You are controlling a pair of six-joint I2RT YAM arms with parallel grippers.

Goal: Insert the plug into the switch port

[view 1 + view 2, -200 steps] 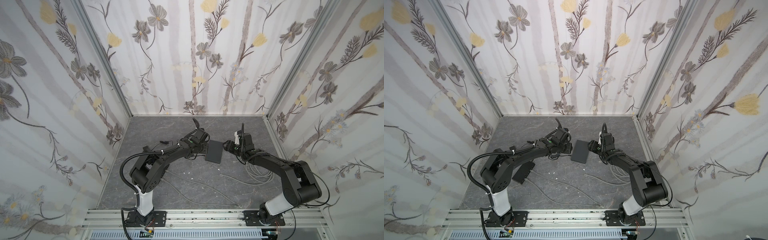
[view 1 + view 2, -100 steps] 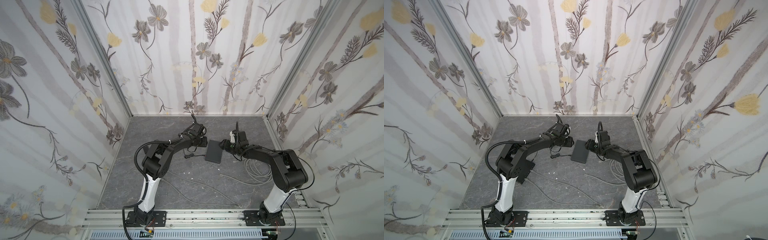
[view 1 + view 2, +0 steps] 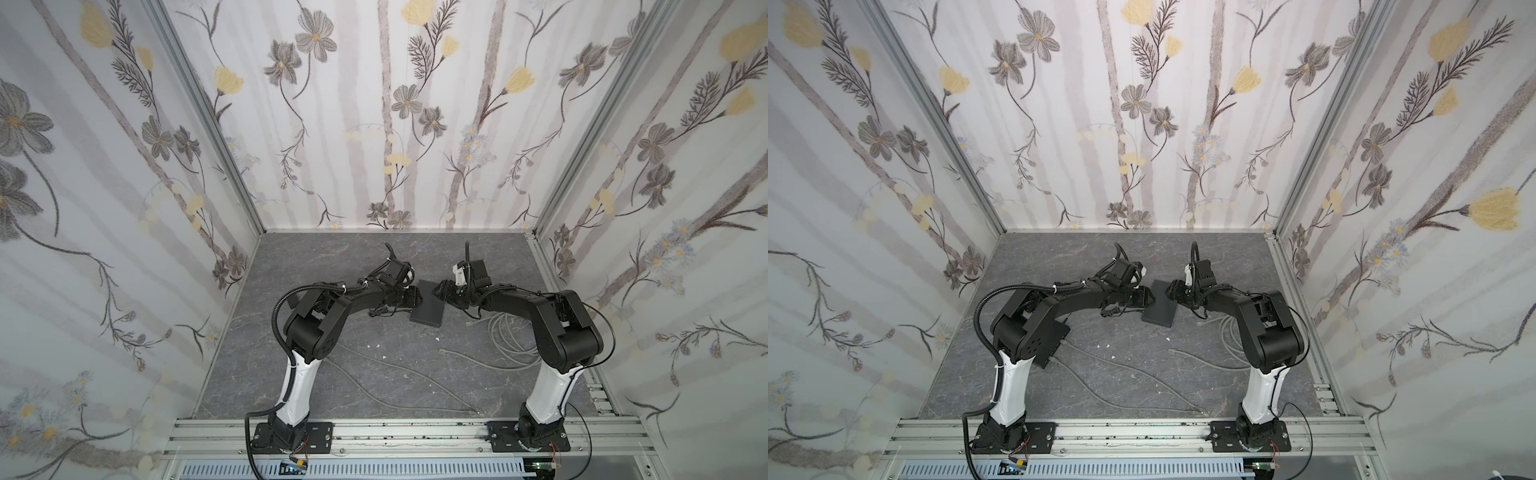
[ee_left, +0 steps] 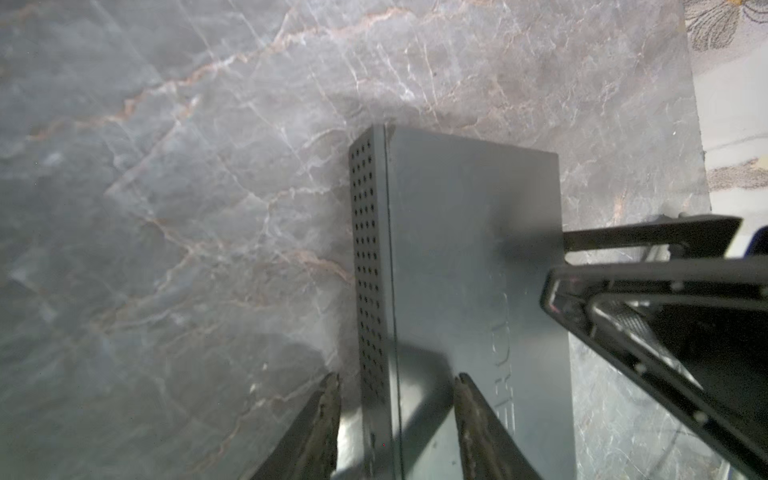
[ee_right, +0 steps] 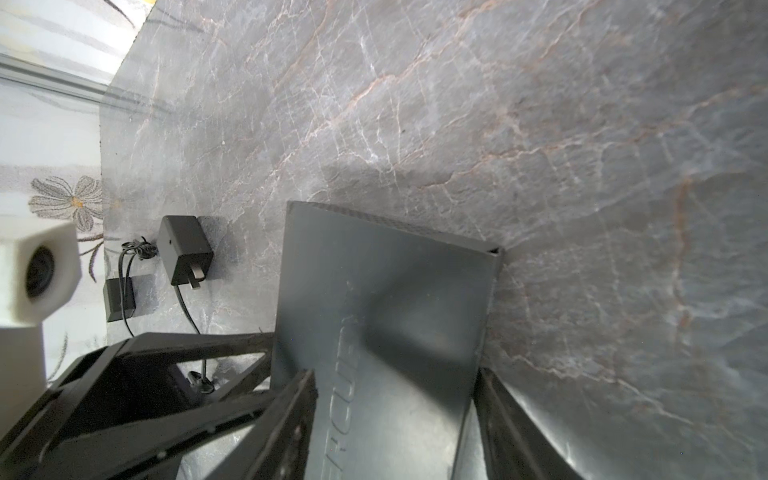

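- Switch (image 3: 428,307), a dark grey box, shows mid-floor in both top views (image 3: 1158,309). The left gripper (image 3: 415,296) is at one edge and the right gripper (image 3: 438,289) at the opposite edge. The plug (image 3: 443,351) on the end of a grey cable (image 3: 498,361) lies loose on the marble floor (image 3: 332,270), near the switch on the side towards the arm bases.
- Left wrist view: the left gripper's fingers (image 4: 320,419) stand partly apart, straddling the switch's perforated side (image 4: 368,270). A bright sliver shows beside one finger, so I can't tell whether they pinch it. The right gripper (image 4: 557,266) meets the far edge.
- Right wrist view: the right gripper's fingers (image 5: 498,415) are roughly half spread, with the switch's lettered top (image 5: 386,299) between them. Whether they clamp it I can't tell. A black power adapter (image 5: 185,249) lies on the floor beyond.
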